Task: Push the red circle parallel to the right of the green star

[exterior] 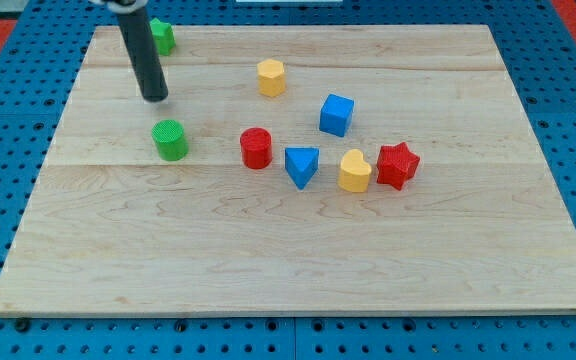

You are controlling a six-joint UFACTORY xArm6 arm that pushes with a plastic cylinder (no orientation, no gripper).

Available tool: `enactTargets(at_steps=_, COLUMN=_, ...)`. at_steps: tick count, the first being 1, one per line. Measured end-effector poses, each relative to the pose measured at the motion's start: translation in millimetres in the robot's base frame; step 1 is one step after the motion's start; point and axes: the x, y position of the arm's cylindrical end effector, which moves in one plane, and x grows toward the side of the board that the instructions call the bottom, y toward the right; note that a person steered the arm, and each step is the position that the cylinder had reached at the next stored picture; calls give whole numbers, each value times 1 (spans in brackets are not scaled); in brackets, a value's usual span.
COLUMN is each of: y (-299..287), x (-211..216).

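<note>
The red circle (256, 148) stands near the middle of the wooden board (268, 260). A green block (163, 37), probably the green star, sits at the top left edge, partly hidden behind the rod. My tip (155, 99) rests on the board below that green block and just above a round green block (170, 140). The tip is about a hand's width to the left of the red circle and touches no block.
A blue triangle (302, 166), a yellow heart (354, 171) and a red star (398, 165) lie in a row to the right of the red circle. A blue cube (336, 114) and a yellow hexagon (271, 77) sit above them.
</note>
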Motion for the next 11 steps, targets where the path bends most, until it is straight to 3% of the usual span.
enactTargets(at_steps=1, y=32, x=27)
enactTargets(at_steps=3, y=97, x=27)
enactTargets(at_steps=4, y=98, x=91)
enactTargets(at_steps=5, y=133, x=90)
enactTargets(at_steps=6, y=176, x=66)
enactTargets(at_steps=9, y=220, x=-24)
enactTargets(at_steps=11, y=227, x=-34)
